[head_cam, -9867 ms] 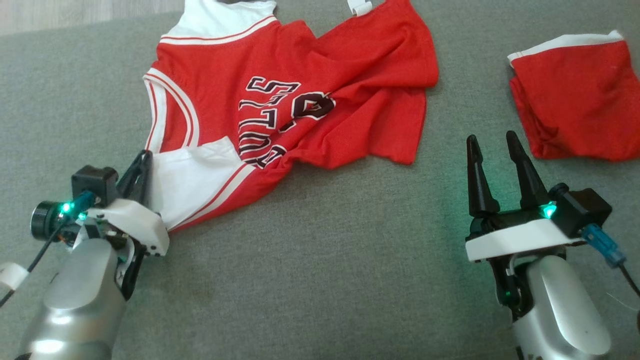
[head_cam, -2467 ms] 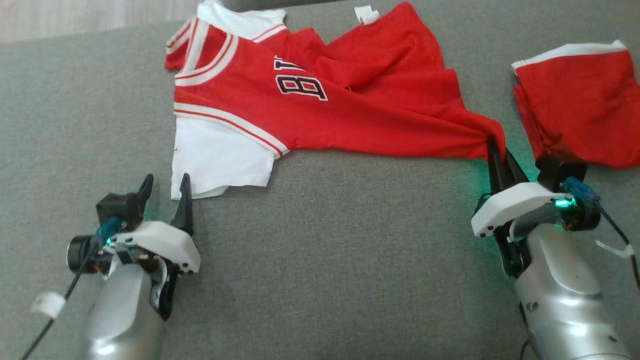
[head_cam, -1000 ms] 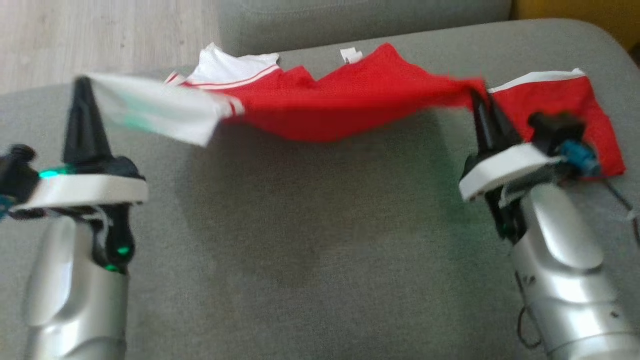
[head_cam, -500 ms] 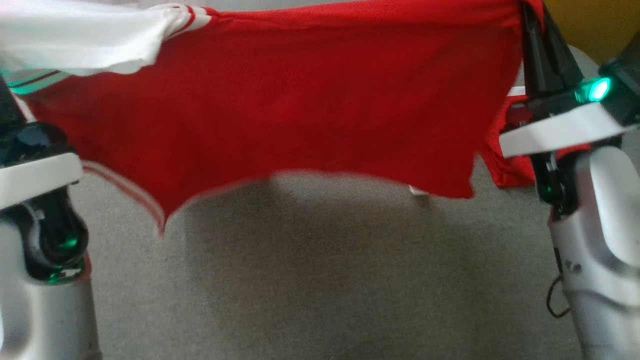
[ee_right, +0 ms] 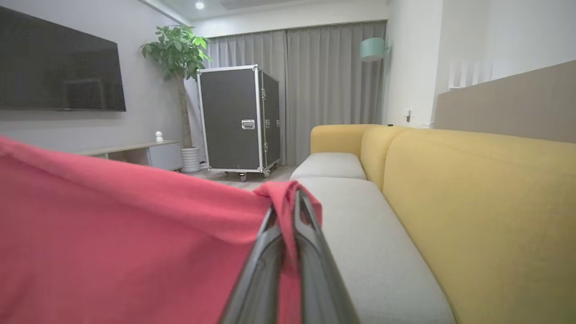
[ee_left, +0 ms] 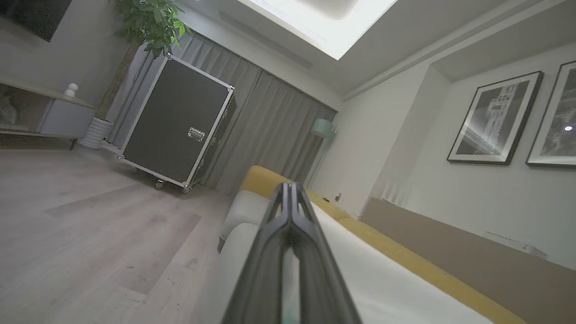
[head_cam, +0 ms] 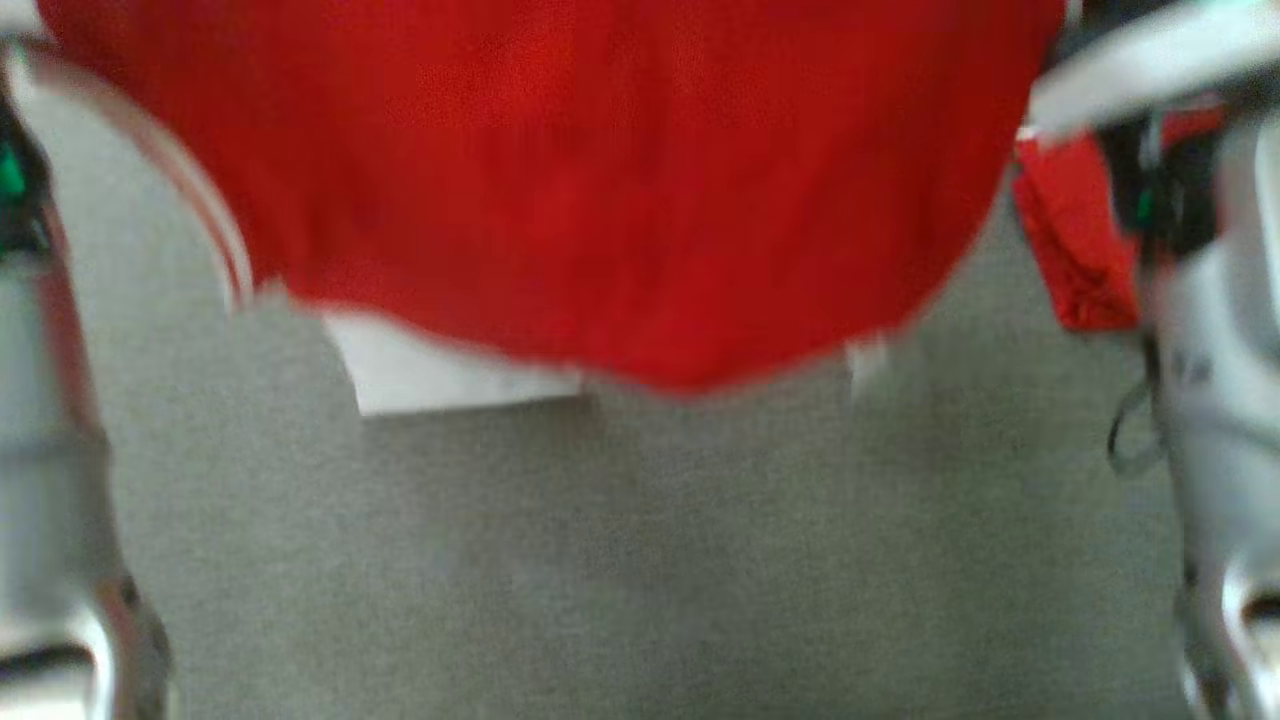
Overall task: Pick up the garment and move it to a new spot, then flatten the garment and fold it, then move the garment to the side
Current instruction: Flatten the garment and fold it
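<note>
Head view blurred. Left gripper (ee_left: 288,184): fingers pressed together with a pale strip between them, likely white cloth of the red-and-white jersey garment (head_cam: 600,180), hard to make out. Garment hangs stretched above the grey fabric sofa cushion (head_cam: 640,560), top edge cut off. Right gripper (ee_right: 294,194): fingers clamped on its red corner.

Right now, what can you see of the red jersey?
The red jersey hangs spread in the air above the grey sofa seat. It looks like thin soft cloth, with a white panel at its lower edge and white trim on one side. The right gripper is shut on a bunched red corner; the left gripper is shut on a pale strip of it.
</note>
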Robot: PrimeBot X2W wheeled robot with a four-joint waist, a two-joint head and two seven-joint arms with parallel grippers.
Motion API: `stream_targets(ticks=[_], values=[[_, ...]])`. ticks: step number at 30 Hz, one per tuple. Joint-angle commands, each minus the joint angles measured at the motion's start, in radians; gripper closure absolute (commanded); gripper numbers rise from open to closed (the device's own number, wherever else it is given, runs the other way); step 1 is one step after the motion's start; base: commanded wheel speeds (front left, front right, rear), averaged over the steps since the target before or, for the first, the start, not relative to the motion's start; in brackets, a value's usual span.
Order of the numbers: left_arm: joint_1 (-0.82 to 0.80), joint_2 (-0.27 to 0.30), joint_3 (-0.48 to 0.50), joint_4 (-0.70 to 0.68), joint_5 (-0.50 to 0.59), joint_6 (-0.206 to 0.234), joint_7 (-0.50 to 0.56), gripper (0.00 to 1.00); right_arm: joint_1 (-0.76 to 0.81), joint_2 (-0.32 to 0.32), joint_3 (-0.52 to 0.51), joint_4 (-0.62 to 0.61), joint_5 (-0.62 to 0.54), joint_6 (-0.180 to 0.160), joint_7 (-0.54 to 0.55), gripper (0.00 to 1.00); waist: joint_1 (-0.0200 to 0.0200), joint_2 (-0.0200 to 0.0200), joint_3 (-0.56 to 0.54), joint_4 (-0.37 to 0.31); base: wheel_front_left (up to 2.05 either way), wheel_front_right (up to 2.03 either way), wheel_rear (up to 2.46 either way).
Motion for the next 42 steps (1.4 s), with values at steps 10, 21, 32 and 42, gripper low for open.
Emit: stream_targets(ticks=[10, 21, 32, 42], values=[[-0.504, 0.117, -0.012, 0.439, 0.094, -0.072, -0.169, 1.00, -0.523, 0.023, 0.032, 0.430, -0.011, -0.001, -0.254, 1.00, -0.0002, 0.0000, 0.175, 0.007, 0.00, 0.00, 0.00], [-0.398, 0.073, -0.085, 0.680, 0.070, -0.167, -0.238, 1.00, -0.454, 0.015, 0.122, 0.699, 0.013, -0.001, -0.307, 1.00, -0.0002, 0.0000, 0.172, 0.052, 0.00, 0.00, 0.00], [0.062, 0.100, -0.191, 0.606, -0.041, -0.182, -0.139, 1.00, -0.198, -0.083, 0.409, 0.756, 0.218, -0.001, -0.054, 1.00, -0.0002, 0.0000, 0.073, 0.069, 0.00, 0.00, 0.00], [0.354, 0.191, -0.230, 0.372, -0.172, -0.183, 0.035, 1.00, -0.059, -0.188, 0.602, 0.637, 0.373, -0.001, 0.068, 1.00, -0.0002, 0.0000, -0.041, 0.063, 0.00, 0.00, 0.00]])
